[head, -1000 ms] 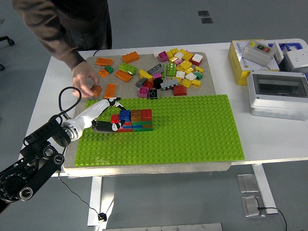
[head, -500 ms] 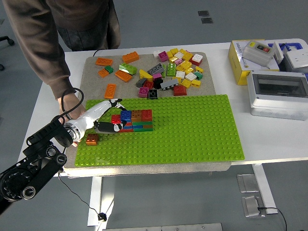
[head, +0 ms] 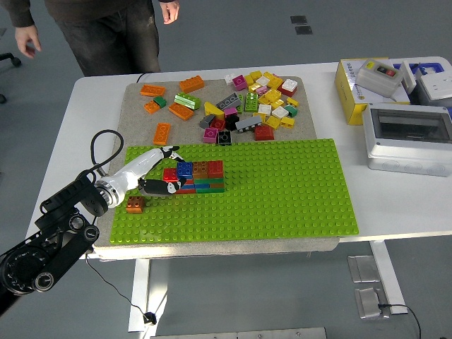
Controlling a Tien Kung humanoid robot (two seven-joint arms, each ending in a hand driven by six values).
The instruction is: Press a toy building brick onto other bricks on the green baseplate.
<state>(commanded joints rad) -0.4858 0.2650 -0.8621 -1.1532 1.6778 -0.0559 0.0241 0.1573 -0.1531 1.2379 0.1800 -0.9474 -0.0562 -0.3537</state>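
My left hand (head: 157,173) lay low over the green baseplate (head: 282,191), reaching in from seven o'clock, with its fingers (head: 161,187) stretched out flat and spread against the left end of the brick stack (head: 196,176). It gripped nothing; the dark fingertips touched the stack's left side at the red and blue bricks. The stack sat in the left part of the baseplate, a short wall of red, blue, brown and green bricks pressed together. A small brown brick (head: 135,205) stood alone on the baseplate's left edge, at about seven o'clock from the stack and just beside my wrist, apart from the other bricks. Beyond the baseplate, at twelve o'clock, a heap of loose bricks (head: 254,106) in yellow, white, red, pink and grey lay on the grey mat (head: 134,113), with several orange bricks (head: 169,106) scattered at eleven o'clock. A person (head: 106,32) stood at the far side of the table (head: 395,205), both hands hanging clear of it. At two o'clock sat a grey box (head: 407,138) and a yellow box (head: 357,88).
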